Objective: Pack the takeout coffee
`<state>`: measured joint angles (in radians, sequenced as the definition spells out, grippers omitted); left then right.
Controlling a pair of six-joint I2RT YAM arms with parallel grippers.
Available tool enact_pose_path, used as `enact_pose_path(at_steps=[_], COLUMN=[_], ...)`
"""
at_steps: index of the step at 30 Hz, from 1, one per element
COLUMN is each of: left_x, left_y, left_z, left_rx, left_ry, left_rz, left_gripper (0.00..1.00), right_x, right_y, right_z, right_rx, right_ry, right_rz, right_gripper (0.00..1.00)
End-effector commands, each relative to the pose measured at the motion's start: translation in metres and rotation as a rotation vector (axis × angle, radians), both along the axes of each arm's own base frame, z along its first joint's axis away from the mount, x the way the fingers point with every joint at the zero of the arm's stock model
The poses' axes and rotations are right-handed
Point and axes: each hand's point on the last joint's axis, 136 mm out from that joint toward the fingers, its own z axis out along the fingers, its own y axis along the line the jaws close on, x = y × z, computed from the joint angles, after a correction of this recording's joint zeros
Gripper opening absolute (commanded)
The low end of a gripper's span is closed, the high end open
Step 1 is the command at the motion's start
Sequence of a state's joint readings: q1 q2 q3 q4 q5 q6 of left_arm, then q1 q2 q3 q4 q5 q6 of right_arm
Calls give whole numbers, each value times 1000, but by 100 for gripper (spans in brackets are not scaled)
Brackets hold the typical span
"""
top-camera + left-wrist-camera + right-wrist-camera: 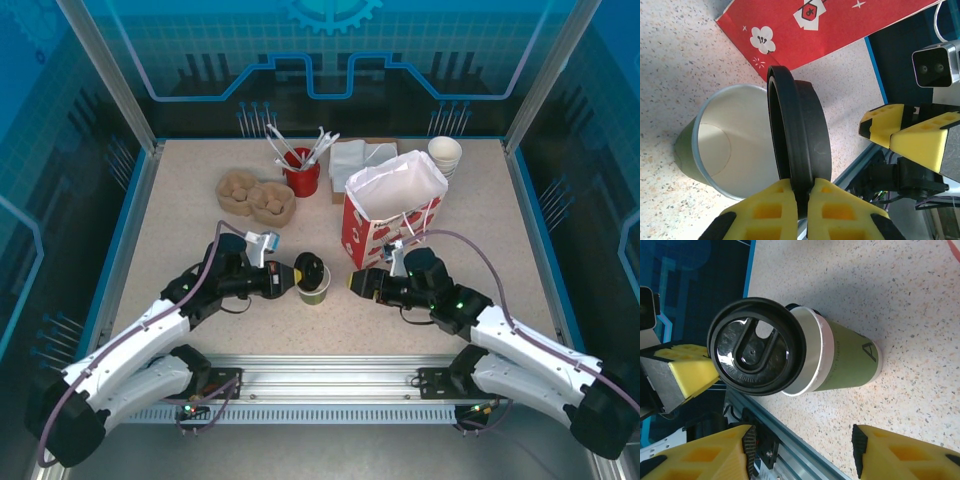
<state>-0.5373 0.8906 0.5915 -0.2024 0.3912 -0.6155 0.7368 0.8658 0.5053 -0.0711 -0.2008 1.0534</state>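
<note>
The left arm [130, 345] reaches forward and inward, forearm low. The left gripper [285, 279] points right, its fingers pinched tight on the rim of a black lid [800, 140]. The right arm [520, 340] mirrors this pose. The right gripper [354, 283] points left with jaws parted, gripping nothing.

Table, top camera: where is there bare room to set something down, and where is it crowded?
Bare: the strip left of the brown carrier; the stretch right of the red bag; the near strip between cup and rail. Crowded: the back row, and the middle, where left gripper, holding the lid, and right gripper flank the cup.
</note>
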Motion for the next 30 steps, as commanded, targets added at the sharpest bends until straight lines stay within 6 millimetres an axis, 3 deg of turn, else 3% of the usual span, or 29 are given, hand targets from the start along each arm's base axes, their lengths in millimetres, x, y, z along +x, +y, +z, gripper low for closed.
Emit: enact_pose_path(at_steps=[1, 15, 30], left_x=[2, 4, 4], left_y=[-2, 2, 7], left_z=[3, -14, -30], left_rx=[-52, -80, -83], left_ry=[21, 103, 155], left_rz=[7, 33, 36], left_gripper=[10, 14, 23], right_x=[5, 6, 17], right_y=[5, 32, 41], right_z=[1, -13, -16], right_rx=[29, 39, 12], right_ry=[-14, 41, 28], right_rz=[-35, -4, -26], right_gripper=[55, 54, 58])
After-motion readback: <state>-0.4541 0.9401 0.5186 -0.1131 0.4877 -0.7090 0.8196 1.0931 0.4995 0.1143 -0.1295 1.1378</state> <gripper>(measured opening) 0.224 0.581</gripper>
